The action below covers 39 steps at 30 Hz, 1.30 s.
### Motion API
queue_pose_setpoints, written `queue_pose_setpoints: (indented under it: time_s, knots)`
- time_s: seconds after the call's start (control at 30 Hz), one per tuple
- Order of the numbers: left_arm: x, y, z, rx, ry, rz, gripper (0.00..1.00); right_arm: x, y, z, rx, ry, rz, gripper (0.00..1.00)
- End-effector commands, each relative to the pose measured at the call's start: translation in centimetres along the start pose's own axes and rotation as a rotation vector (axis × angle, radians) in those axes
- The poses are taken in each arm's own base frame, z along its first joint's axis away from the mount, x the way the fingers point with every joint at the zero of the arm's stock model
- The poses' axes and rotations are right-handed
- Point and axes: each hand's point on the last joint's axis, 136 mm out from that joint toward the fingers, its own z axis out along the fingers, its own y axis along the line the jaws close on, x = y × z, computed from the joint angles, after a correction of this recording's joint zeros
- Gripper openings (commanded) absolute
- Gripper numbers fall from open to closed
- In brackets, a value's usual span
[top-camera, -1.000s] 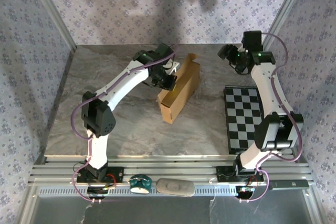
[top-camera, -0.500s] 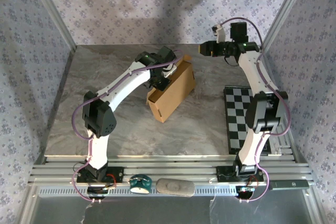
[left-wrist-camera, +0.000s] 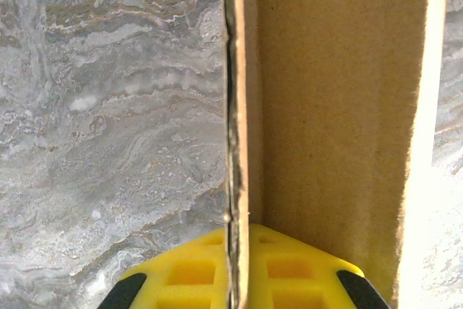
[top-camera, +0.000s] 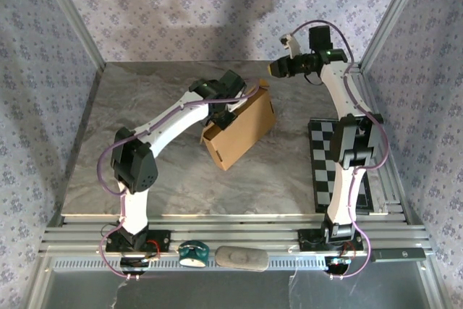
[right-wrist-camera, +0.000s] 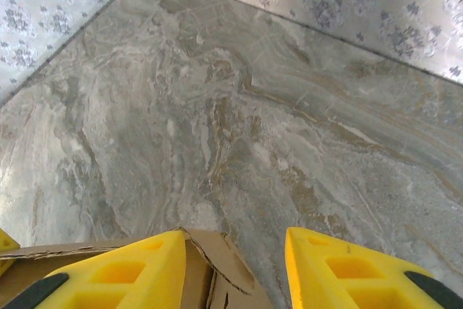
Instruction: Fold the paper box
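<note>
The paper box (top-camera: pixel 240 132), plain tan cardboard, stands on its side in the middle of the marble table. My left gripper (top-camera: pixel 230 106) is shut on one of its upright walls. In the left wrist view the two yellow fingers (left-wrist-camera: pixel 181 276) pinch the wall's edge, and the box's inner face (left-wrist-camera: pixel 333 106) runs up the right. My right gripper (top-camera: pixel 278 68) hovers just past the box's far top corner. In the right wrist view this gripper (right-wrist-camera: pixel 233 240) is open, and the torn cardboard corner (right-wrist-camera: pixel 228 269) sits beside its left finger (right-wrist-camera: pixel 137 269), untouched by the other finger.
A black-and-white checkered board (top-camera: pixel 340 164) lies flat at the right edge of the table. Patterned walls close in the back and both sides. A teal object (top-camera: pixel 194 252) and a grey one (top-camera: pixel 241 257) rest on the front rail.
My right arm swung left from the back right corner to the box's far corner, its jaws narrowing. My left gripper kept its hold while the box turned and shifted slightly.
</note>
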Motion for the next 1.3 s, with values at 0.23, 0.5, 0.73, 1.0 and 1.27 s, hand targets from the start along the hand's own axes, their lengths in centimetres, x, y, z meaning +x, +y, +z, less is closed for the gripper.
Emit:
queue_pose_setpoints:
  time_s: [0.23,0.5,0.73,1.0,1.27]
  knots:
    - [-0.4,-1.1,-0.9,0.060,-0.058,0.144,0.00,2.7,2.2,-5.0,0.020,-0.068,0.064,0.33]
    - [-1.0,-2.5,-0.8,0.125,-0.116,0.254,0.00,5.7,4.5,-8.1,0.098,-0.107,0.023,0.30]
    - [-1.4,-2.3,-1.1,0.138,-0.168,0.319,0.00,6.5,5.2,-6.6,0.115,-0.017,0.006,0.29]
    - [-1.6,-3.2,-2.0,0.215,-0.218,0.386,0.00,9.4,4.8,-8.6,0.318,0.053,0.064,0.34]
    - [-1.7,-3.7,-2.4,0.274,-0.243,0.421,0.00,10.7,6.6,-9.5,0.235,0.050,0.080,0.31]
